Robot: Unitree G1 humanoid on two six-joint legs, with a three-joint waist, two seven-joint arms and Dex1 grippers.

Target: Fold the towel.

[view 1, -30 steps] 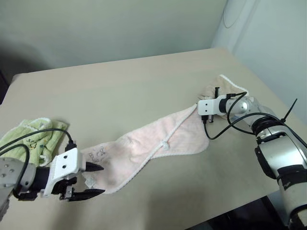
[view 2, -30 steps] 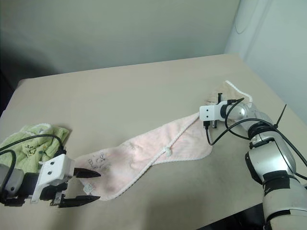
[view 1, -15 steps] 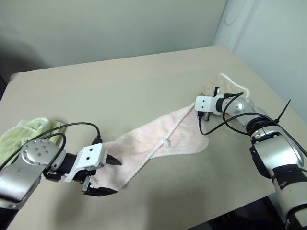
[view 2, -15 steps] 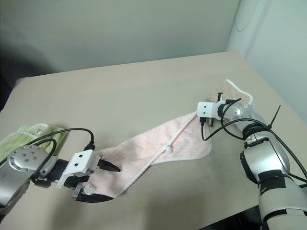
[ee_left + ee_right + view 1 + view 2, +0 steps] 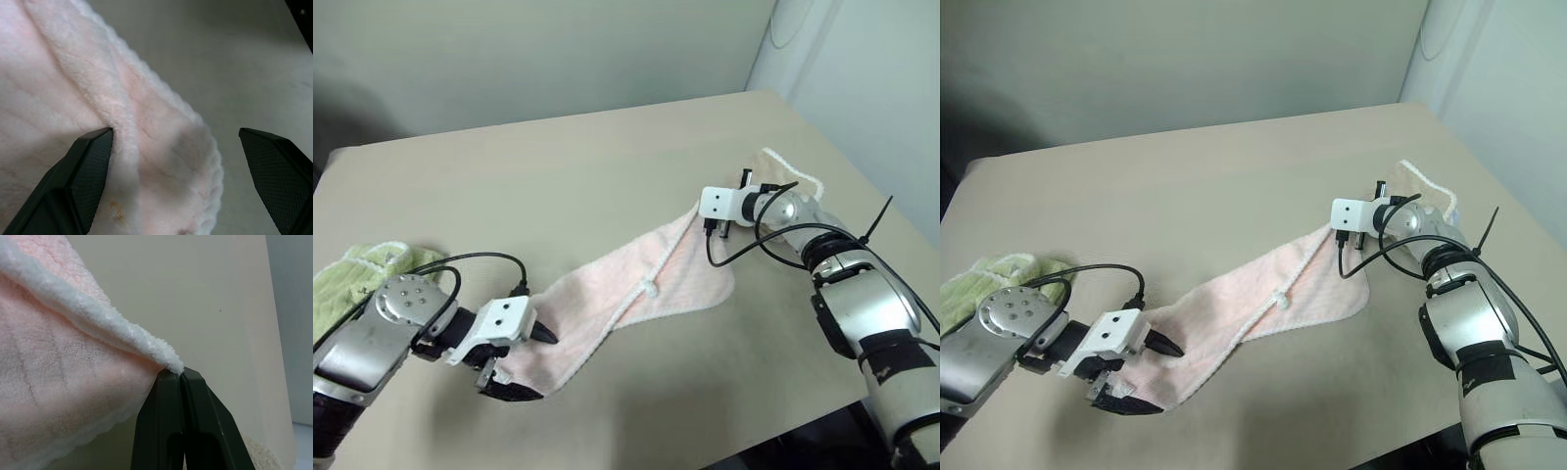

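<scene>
The pale pink towel (image 5: 651,279) lies twisted in a long diagonal strip across the table, with a white stitched edge running along its middle. My left gripper (image 5: 541,365) is open at the towel's near left corner. In the left wrist view one finger (image 5: 83,166) rests against the cloth (image 5: 58,83) and the other stands off over bare table. My right gripper (image 5: 717,227) is at the towel's far right end. The right wrist view shows its fingertips (image 5: 174,374) shut on the white edging of the towel (image 5: 58,362).
A light green towel (image 5: 347,284) lies bunched at the table's left edge, behind my left arm. A beige towel with white trim (image 5: 790,173) lies under my right forearm near the right edge. The table's front edge (image 5: 705,446) runs beneath my right arm.
My left gripper has moved right and down from beside the green towel onto the pink towel's near corner. My right gripper has shifted a little left with the towel's edge.
</scene>
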